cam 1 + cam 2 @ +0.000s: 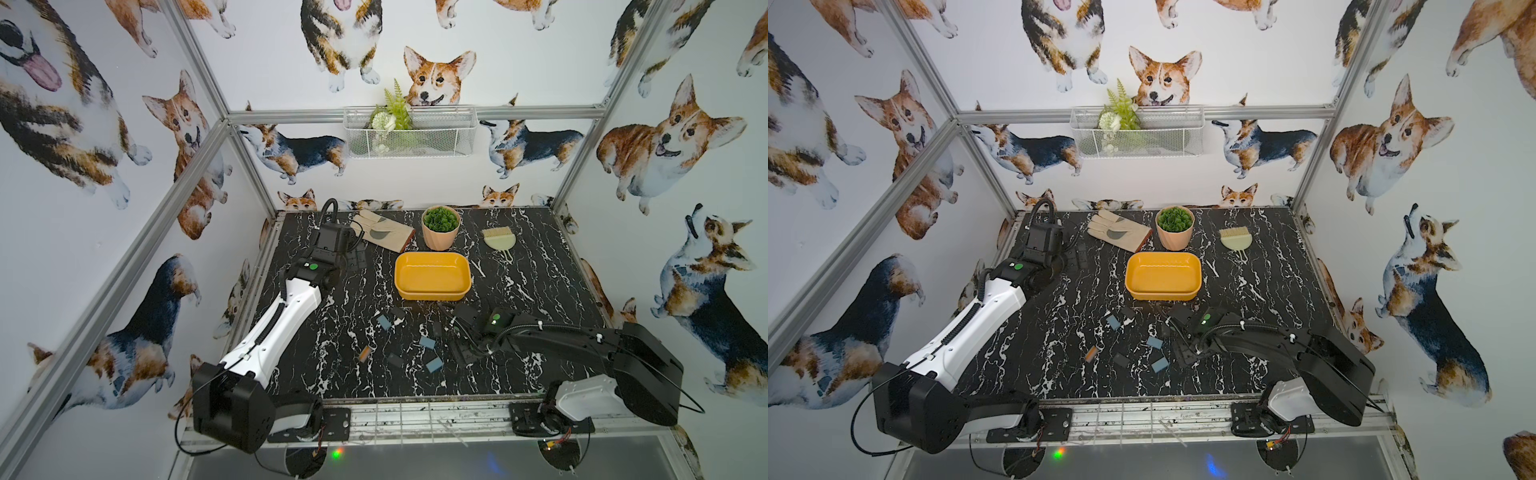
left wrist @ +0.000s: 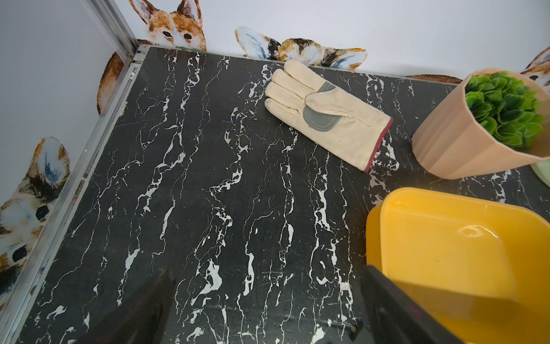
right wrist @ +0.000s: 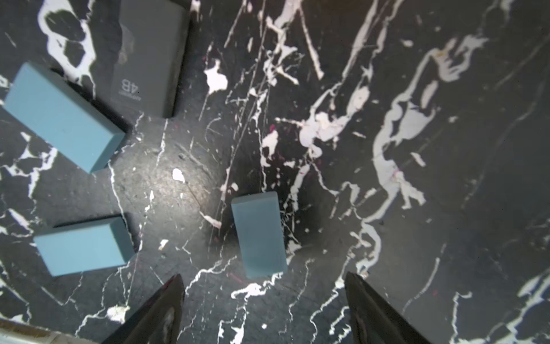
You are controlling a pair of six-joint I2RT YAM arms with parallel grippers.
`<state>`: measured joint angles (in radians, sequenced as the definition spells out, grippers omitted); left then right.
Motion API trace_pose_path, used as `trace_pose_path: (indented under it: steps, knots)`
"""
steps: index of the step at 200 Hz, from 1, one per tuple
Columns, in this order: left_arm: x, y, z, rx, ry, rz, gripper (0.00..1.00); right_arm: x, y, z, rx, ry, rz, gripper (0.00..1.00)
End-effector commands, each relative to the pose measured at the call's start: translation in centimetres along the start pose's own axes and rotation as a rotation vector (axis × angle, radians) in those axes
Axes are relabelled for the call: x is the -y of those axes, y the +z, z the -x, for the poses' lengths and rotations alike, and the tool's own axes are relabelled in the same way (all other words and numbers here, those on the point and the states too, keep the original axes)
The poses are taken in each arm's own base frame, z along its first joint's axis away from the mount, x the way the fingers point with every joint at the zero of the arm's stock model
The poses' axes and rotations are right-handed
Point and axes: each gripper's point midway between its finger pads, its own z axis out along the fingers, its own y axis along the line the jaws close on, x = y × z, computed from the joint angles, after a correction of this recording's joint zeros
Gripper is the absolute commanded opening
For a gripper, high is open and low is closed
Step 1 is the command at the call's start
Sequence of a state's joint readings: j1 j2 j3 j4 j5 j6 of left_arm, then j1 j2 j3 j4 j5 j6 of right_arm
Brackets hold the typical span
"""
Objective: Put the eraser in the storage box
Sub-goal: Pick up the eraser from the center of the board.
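Note:
Several small erasers, blue, dark grey and one orange, lie scattered on the black marble table in front of the mustard-yellow storage box [image 1: 432, 294] [image 1: 1163, 296] [image 2: 446, 238], which is empty. My right gripper [image 3: 265, 281] [image 1: 452, 343] is open low over the table. One blue eraser [image 3: 258, 235] [image 1: 427, 342] lies just ahead of its fingertips, in line with the gap and not touched. Two more blue erasers [image 3: 84, 245] [image 3: 59, 116] and a dark one marked 4B [image 3: 148, 56] lie further off. My left gripper [image 2: 268, 272] [image 1: 357, 259] is open and empty over bare table left of the box.
A cream work glove [image 1: 384, 235] [image 2: 327, 113], a potted plant [image 1: 440, 228] and a small green brush [image 1: 498, 239] sit behind the box. A white wire basket [image 1: 411, 133] hangs on the back wall. Metal frame rails edge the table.

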<state>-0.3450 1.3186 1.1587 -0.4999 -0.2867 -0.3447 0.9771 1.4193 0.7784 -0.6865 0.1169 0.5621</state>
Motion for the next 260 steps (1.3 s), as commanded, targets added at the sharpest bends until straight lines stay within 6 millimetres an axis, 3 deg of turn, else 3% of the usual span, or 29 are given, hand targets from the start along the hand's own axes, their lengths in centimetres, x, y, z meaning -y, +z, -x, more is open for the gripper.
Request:
trace_pose_path:
  steps: [1,55,132,214,260]
  knots:
    - [-0.5,0.1,-0.1,0.0,-0.007,0.026,1.0,-0.9,0.6,0.3,-0.022,-0.044,0.018,0.86]
    - [-0.8,0.4,-0.5,-0.009,-0.011,0.035,1.0,-1.1,1.3,0.2,-0.026,-0.054,0.028,0.83]
    - [-1.0,0.5,-0.6,-0.011,-0.014,0.038,1.0,0.1,2.8,-0.1,-0.044,0.015,0.056,0.73]
    - [-1.8,0.5,-0.8,-0.01,-0.024,0.049,1.0,-0.1,2.6,-0.3,-0.065,0.017,0.053,0.45]
    - [-2.0,0.6,-1.0,-0.014,-0.028,0.049,1.0,-0.2,2.4,-0.5,-0.08,-0.016,0.001,0.37]
